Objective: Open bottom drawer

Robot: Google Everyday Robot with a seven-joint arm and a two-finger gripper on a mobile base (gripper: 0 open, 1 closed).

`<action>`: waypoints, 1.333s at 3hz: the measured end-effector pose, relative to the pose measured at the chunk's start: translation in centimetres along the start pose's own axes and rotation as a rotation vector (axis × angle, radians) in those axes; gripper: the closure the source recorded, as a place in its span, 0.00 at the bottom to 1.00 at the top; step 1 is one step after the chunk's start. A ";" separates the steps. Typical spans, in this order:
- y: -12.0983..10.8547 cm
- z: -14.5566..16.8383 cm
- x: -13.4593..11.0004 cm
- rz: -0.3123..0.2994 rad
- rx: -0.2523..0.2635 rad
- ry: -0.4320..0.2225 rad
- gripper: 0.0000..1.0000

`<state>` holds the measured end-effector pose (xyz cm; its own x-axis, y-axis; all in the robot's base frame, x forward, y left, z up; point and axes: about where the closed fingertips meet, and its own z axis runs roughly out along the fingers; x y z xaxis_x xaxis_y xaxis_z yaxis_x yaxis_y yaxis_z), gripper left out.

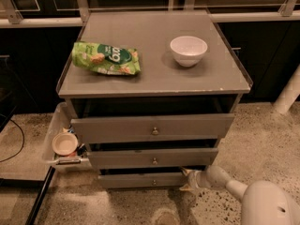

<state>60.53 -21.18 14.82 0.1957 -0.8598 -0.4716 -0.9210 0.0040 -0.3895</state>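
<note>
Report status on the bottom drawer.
End effector low, at right end of bottom drawer. Knob not gripped. Nothing seen blocking the front.

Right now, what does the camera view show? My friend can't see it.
The robot's gripper sits at the right end of the bottom drawer of a grey cabinet. On top lie a green snack bag and a white bowl.

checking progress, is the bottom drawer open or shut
Looks shut: bottom drawer front is not out past the middle drawer; gripper at its right end.
</note>
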 end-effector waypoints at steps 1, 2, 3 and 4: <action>0.0 0.0 0.0 0.000 0.000 0.000 0.64; -0.3 -0.6 -0.4 0.000 0.000 0.000 0.87; -0.5 -0.9 -0.5 0.000 0.000 0.000 1.00; -0.5 -0.9 -0.5 0.000 0.000 0.000 0.82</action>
<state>60.55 -21.18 15.97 0.1957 -0.8598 -0.4717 -0.9211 0.0040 -0.3894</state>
